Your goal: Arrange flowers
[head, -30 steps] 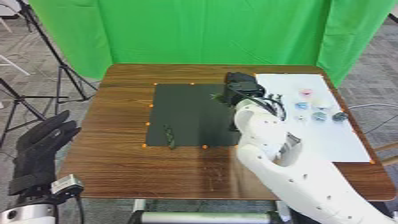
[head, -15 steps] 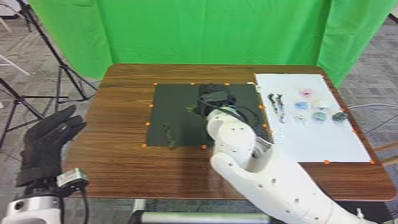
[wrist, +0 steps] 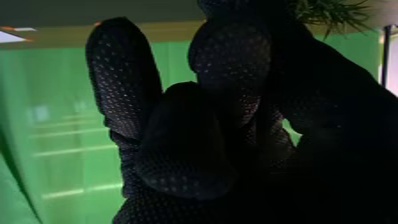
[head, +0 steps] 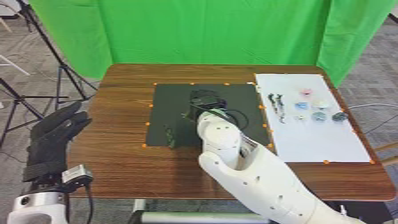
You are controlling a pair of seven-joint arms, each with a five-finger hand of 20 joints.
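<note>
Where the right hand (head: 208, 99) is: over the black mat (head: 247, 100), fingers curled round the sprig (wrist: 330, 14).
Wrist view: the sprig's thin, needle-like leaves beside the glove, with the green curtain (wrist: 67, 105) beyond.
Head view: a bit of the sprig's green at the hand; a stem (head: 171, 137) on the mat; two twigs (head: 280, 107) and small blooms (head: 306, 92) on the white sheet (head: 306, 142).
Sprig's lie: some leaves poke out leftward in the head view; long axis mostly hidden by the glove.
Stem and twigs: long axes roughly near to far.
Left hand (head: 51, 142): beside the table (head: 111, 165), fingers bent, pointing toward it.
</note>
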